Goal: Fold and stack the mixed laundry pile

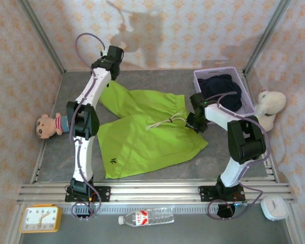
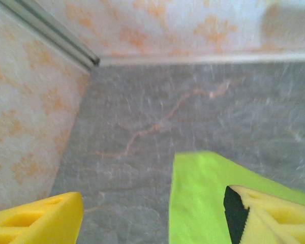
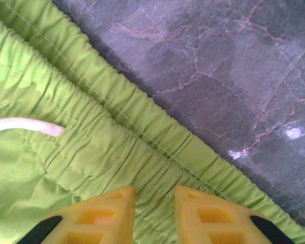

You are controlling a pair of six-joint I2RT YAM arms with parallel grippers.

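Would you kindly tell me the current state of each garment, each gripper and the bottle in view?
lime-green garment: spread out on the table, not folded.
navy garment: bunched in the basket, not folded.
left gripper: open, holding nothing.
right gripper: jaws narrow at the waistband; grip unclear.
water bottle: lying on its side.

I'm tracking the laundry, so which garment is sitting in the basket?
The dark navy garment; it is bunched inside the lavender basket at the far right, while the lime-green shorts lie spread on the table.
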